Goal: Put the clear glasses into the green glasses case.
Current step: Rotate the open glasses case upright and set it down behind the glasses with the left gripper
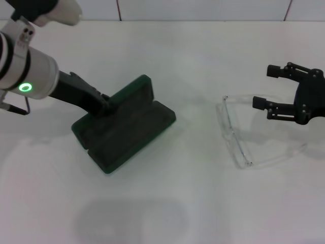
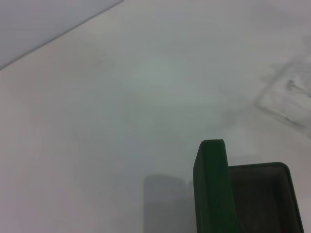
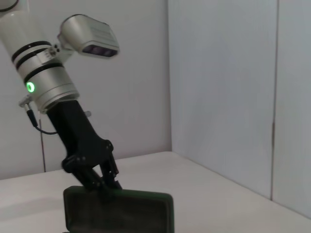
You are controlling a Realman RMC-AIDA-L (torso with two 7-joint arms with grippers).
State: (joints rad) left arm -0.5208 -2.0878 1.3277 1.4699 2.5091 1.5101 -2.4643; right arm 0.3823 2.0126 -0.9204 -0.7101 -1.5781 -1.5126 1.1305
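In the head view the left gripper (image 1: 104, 103) is reaching down from the left onto the green glasses case (image 1: 124, 123); its dark fingers are pressing against the case's far left edge, and the right wrist view is showing those fingers (image 3: 108, 180) closing narrowly on the raised lid's upper rim (image 3: 121, 195). The case is being held open above the white table (image 1: 167, 203), left of centre, its dark lining facing up; the left wrist view is showing one green wall (image 2: 212, 187) standing beside the dark tray. To the right, well apart from the case, the clear glasses (image 1: 234, 134) are resting on the table, arms unfolded; the right gripper (image 1: 265, 87) is hovering near their far right, jaws spread wide, holding nothing.
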